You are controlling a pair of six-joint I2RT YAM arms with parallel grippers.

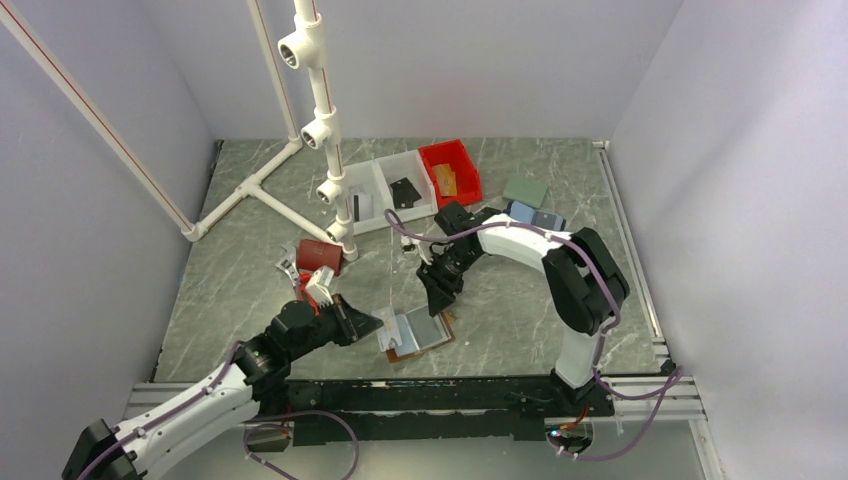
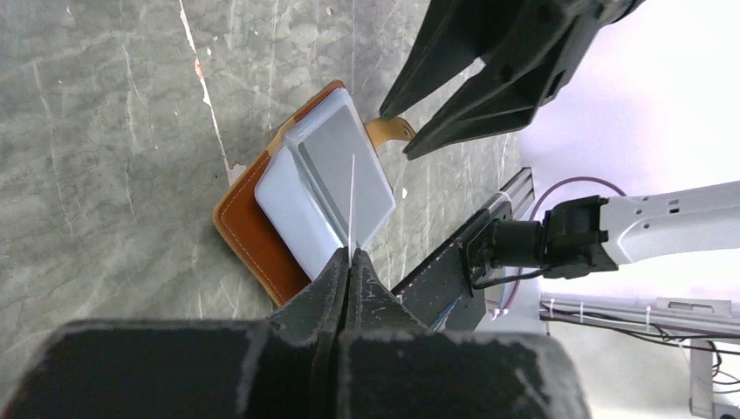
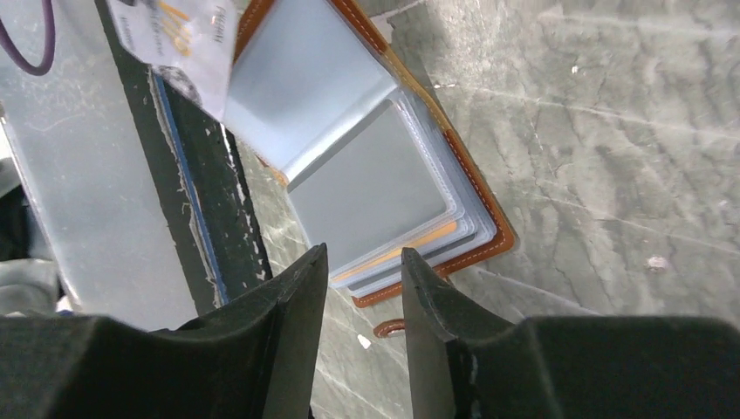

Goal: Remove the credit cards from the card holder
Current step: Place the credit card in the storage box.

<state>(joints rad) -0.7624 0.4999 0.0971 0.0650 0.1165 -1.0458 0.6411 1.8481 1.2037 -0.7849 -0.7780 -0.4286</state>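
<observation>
Left gripper (image 2: 349, 258) is pinching a pale credit card (image 2: 352, 196) edge-on by the open card holder (image 2: 247, 229); right gripper (image 3: 364, 266) hangs open over it.

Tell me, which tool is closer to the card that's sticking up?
Left. The left tool is shut on the card. The right tool hangs open over the card holder, not touching the card.

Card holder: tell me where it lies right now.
In the top view the card holder lies open near the front edge of the table, between the left hand, shut on a credit card, and the open right hand.
</observation>
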